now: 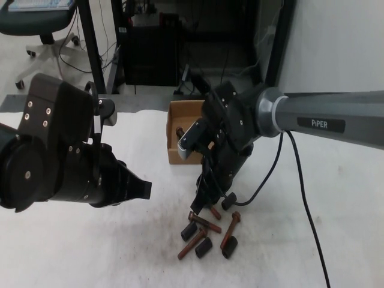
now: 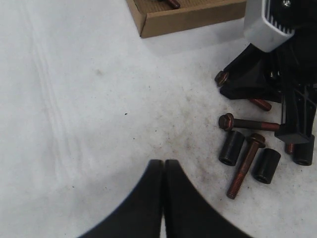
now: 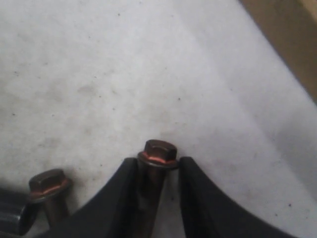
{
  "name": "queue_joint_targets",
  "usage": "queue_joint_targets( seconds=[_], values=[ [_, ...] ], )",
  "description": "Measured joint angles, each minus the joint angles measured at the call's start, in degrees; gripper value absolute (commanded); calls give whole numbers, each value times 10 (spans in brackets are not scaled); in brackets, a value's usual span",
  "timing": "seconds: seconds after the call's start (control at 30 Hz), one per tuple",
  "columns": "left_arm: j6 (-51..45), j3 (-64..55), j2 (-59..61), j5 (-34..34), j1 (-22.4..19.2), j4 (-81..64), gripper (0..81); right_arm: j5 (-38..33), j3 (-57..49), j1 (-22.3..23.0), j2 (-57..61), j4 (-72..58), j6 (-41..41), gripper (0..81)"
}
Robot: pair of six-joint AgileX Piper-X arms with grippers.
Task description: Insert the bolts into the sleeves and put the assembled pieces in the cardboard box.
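- Nearest us is the left gripper (image 2: pixel 163 164). Its two black fingers are pressed together with nothing between them, over bare desk (image 2: pixel 74 99).
- The right gripper (image 3: pixel 158 162) is low over the desk, its fingers slightly spread astride a bolt (image 3: pixel 157 151). One finger touches the shank, and a slit of desk shows before the other.
- Just beside that gripper lies a second bolt (image 3: pixel 48 182), with the end of a dark sleeve (image 3: pixel 10 215) next to it.
- From the left wrist view we make out the wider pile of loose bolts (image 2: pixel 244 166) and black sleeves (image 2: pixel 266 166). They crowd close against the right gripper on its side away from the cardboard box (image 2: pixel 188 20).
- Bare desk separates the left gripper from that pile.
- The box stands just beyond the right gripper and well apart from the left one. A brown piece (image 2: pixel 171 3) lies inside it.
- From the high view we add a cable (image 1: pixel 306 204) trailing over the desk under the right arm, and an office chair (image 1: pixel 36 24) past the desk's far edge.
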Motion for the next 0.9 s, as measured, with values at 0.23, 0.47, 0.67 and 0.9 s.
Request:
queue_joint_targets(
  seconds=[0.23, 0.47, 0.67, 0.9],
  values=[
    [0, 0, 0, 0, 0, 1, 3, 35, 0, 5, 0, 0, 3, 9],
    [0, 0, 0, 0, 0, 1, 3, 43, 0, 6, 0, 1, 3, 9],
    [0, 0, 0, 0, 0, 1, 3, 58, 3, 5, -23, 11, 17, 9],
    [0, 0, 0, 24, 0, 1, 3, -28, 9, -26, -133, -14, 123, 9]
  ],
)
